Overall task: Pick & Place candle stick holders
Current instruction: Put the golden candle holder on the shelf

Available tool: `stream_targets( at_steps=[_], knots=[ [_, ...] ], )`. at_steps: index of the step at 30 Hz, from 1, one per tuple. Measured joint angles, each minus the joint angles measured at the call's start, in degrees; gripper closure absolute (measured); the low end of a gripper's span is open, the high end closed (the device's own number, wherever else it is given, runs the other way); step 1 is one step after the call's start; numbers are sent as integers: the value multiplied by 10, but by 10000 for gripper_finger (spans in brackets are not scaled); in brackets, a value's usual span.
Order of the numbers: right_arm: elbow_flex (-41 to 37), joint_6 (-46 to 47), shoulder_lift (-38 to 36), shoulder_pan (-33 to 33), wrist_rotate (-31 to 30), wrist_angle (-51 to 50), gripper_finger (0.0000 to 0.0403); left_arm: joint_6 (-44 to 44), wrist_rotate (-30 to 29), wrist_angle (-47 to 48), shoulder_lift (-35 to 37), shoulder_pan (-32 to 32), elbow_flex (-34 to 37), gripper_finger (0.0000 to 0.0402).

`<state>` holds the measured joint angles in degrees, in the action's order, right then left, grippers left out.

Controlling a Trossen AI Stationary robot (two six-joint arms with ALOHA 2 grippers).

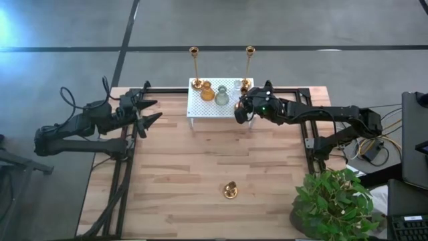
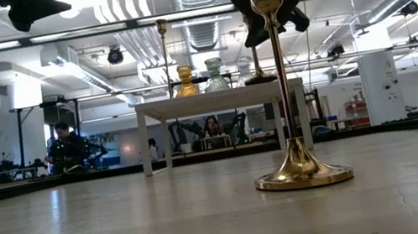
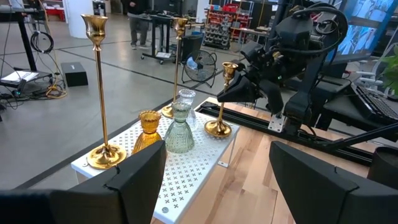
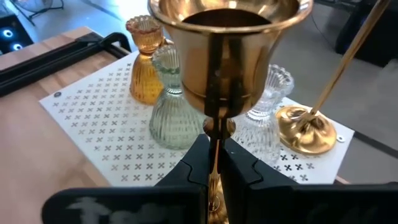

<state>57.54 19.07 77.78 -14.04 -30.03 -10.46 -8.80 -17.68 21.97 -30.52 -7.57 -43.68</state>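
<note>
A white perforated rack (image 1: pixel 200 107) stands at the table's far middle. On it stand two tall thin brass sticks (image 1: pixel 194 67) (image 1: pixel 249 65) on round bases, an amber glass holder (image 1: pixel 207 92), a grey-green glass holder (image 1: pixel 221 97) and a clear glass one (image 4: pixel 270 93). My right gripper (image 1: pixel 241 110) is at the rack's near right corner, shut on a shorter brass candle stick holder (image 3: pixel 222 99). Another brass holder (image 1: pixel 230 191) stands on its round base on the table near the front edge. My left gripper (image 1: pixel 150 110) is open and empty above the table's left side. My right gripper pinches the brass holder's thin stem (image 4: pixel 214 144) between its two fingers, just below the cup (image 4: pixel 227 50). The fingers come from the table's right, slanting down, across the stem. The holder stands upright, its round base (image 3: pixel 218 129) at the rack's top; whether it touches, I cannot tell.
A potted green plant (image 1: pixel 331 201) stands at the table's near right corner. Dark frame rails (image 1: pixel 309 127) run along the table's left and right sides. People (image 2: pixel 67 145) show in the room behind the table.
</note>
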Motion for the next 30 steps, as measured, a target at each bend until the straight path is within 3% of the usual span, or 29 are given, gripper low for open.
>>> stream_targets(
  at_steps=[17,30],
  knots=[
    [0,-31,2,-3,49,23,392,0,0,0,0,0,0,109],
    [1,-15,29,-10,33,24,392,0,0,0,0,0,0,109]
  ],
)
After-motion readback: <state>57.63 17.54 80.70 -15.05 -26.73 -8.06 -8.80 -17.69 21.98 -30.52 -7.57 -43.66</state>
